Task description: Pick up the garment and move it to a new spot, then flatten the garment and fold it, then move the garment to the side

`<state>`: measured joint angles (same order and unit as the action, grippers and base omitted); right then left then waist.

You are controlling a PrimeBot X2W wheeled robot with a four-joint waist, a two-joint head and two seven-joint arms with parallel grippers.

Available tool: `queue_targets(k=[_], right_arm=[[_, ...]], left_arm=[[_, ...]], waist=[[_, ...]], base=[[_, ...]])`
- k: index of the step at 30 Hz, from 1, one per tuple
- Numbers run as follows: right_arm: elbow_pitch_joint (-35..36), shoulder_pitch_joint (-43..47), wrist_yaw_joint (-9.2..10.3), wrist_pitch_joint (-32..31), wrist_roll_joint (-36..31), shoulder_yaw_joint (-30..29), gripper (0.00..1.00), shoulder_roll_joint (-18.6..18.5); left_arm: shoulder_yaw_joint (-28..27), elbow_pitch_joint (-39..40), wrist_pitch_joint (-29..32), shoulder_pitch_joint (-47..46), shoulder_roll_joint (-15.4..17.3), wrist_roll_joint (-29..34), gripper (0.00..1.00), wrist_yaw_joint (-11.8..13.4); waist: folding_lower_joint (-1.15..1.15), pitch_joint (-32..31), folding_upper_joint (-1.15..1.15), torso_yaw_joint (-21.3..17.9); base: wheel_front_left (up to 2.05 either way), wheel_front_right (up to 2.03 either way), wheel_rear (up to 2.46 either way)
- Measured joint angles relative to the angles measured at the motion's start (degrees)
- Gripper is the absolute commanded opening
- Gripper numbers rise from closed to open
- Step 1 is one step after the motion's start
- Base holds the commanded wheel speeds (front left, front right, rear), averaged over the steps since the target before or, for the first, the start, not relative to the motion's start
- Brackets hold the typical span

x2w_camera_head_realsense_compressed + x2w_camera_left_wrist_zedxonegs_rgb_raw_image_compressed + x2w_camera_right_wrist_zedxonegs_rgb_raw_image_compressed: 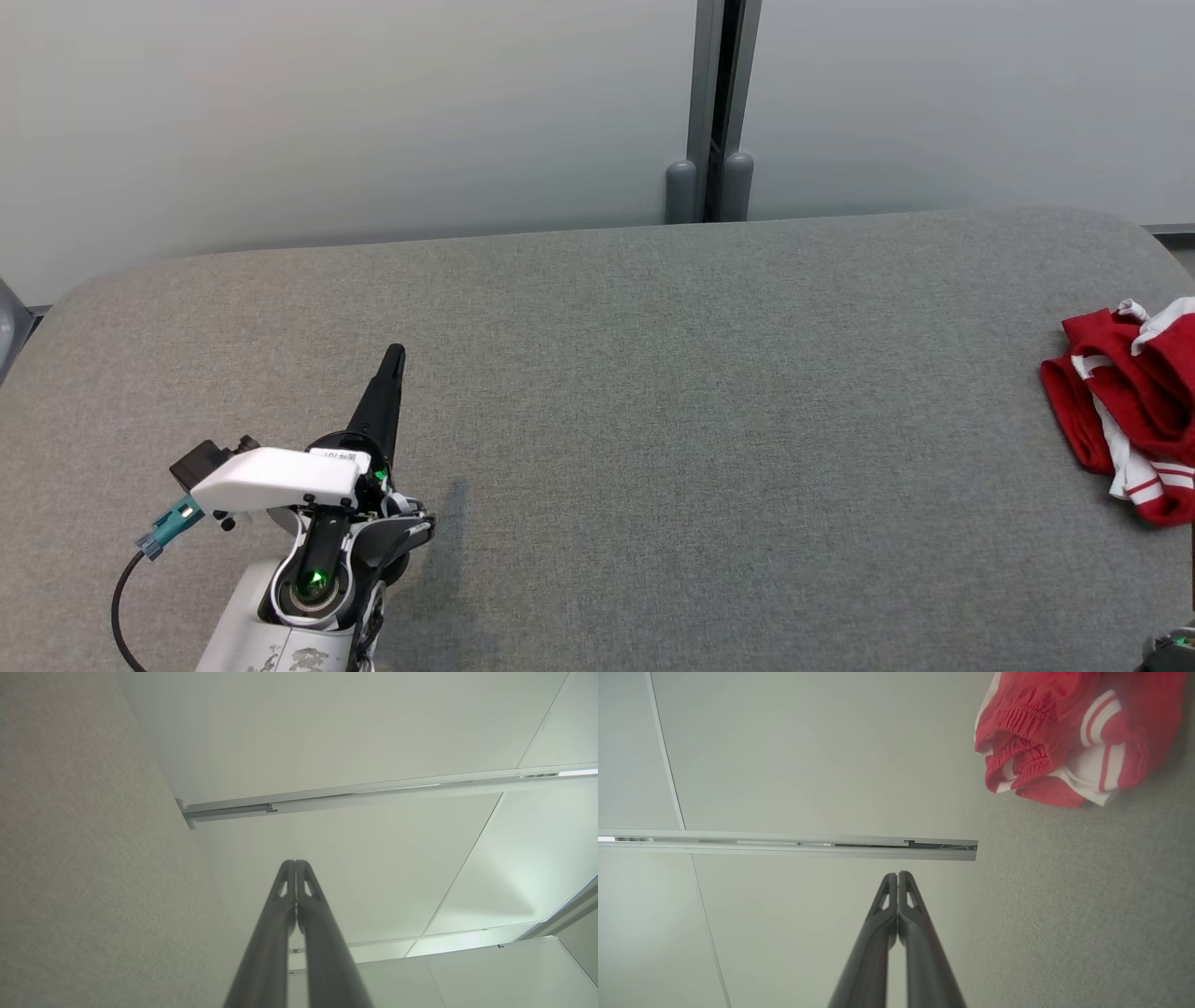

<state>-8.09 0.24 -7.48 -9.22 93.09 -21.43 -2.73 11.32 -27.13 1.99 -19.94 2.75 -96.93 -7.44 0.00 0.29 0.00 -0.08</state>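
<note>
The garment [1125, 401], red with white stripes, lies crumpled on the right side of the grey table [653, 373], well apart from the left end effector [394, 357], whose fingers are pressed together. The right end effector [897, 879], also pressed together, is near the heap. The garment looks light, soft and limp, and its ribbed elastic band [1020, 721] seems the firmest place to pinch.

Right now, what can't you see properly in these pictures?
1. Crumpled red and white garment: the head view's right edge cuts it off; the right wrist view's top edge does too.
2. Its type: bunched folds hide its shape in both views.
3. Grey fabric table: the head view's bottom edge cuts off its near side.
4. Left gripper: a white wrist cover hides part of its base in the head view.
</note>
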Motion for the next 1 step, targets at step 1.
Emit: queue_targets(k=[1], right_arm=[[0.0,0.0,0.0,0.0,0.0,0.0,0.0,0.0]], left_arm=[[0.0,0.0,0.0,0.0,0.0,0.0,0.0,0.0]], waist=[[0.0,0.0,0.0,0.0]], base=[[0.0,0.0,0.0]])
